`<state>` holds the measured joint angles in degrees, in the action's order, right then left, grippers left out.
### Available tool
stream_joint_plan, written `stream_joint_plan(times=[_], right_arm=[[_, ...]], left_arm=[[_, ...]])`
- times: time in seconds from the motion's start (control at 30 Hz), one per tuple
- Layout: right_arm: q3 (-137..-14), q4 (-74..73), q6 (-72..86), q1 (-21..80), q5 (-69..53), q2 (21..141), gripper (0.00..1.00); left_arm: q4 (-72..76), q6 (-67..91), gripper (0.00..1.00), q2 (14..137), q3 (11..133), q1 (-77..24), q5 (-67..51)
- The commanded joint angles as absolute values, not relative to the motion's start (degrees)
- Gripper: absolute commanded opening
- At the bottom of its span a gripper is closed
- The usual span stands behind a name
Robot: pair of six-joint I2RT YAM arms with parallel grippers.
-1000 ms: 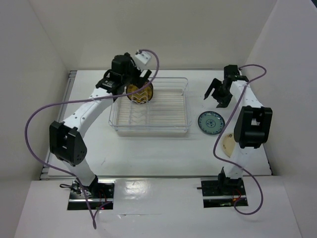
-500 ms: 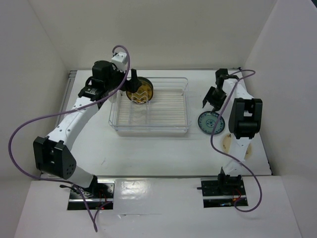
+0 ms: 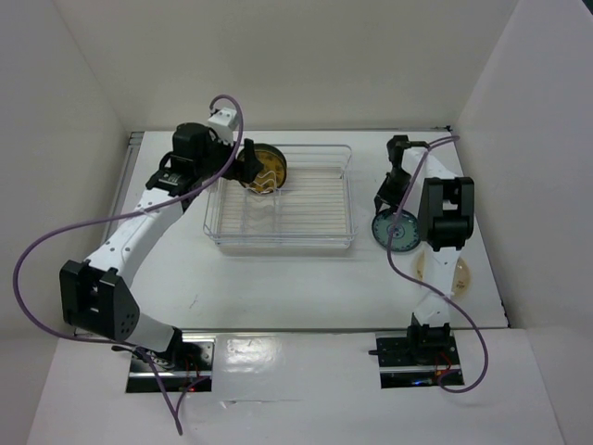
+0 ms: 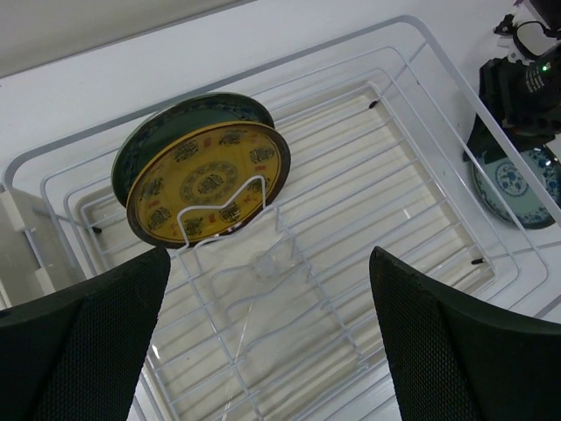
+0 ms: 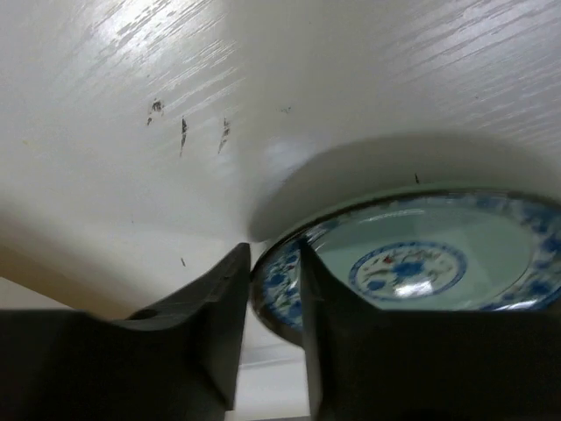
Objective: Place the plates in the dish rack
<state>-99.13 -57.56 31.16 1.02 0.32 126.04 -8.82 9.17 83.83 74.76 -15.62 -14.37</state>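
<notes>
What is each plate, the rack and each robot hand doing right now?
dish rack, on the table, two plates loaded.
yellow plate, standing on edge in the dish rack.
blue-patterned plate, on the table, rim between closing fingers.
cream plate, on the table, partly hidden.
left gripper, open, empty.
right gripper, closing on the blue-patterned plate.

Dish rack (image 3: 278,244): large clear rectangular tub with a white wire insert, standing level, left of centre. Amber plate (image 3: 263,170): yellow with ornament and a dark rim, standing on edge in the rack's far-left slot, a dark green disc close behind it. Teal plate (image 3: 393,231), blue-patterned, lies flat just right of the rack; cream plate (image 3: 459,276) lies flat nearer the bases, partly hidden.
</notes>
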Motion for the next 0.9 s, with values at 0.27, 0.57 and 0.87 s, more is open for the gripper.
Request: stream_joint_plan(times=[0.27,0.57,0.87], right_arm=[[-105.0,-64.8,34.3,3.0,8.0,127.4,0.00],[-114.6,-59.9,35.0,6.2,7.3,111.1,0.00],[-115.9,-49.7,43.5,12.3,10.7,98.0,0.00]], left_arm=[[-6.9,7.3,1.00,79.5,72.9,-15.6,-13.4],[-3.1,11.8,1.00,80.0,73.6,-15.6,-23.2],[16.8,18.9,1.00,83.6,71.3,-20.3,-42.2]])
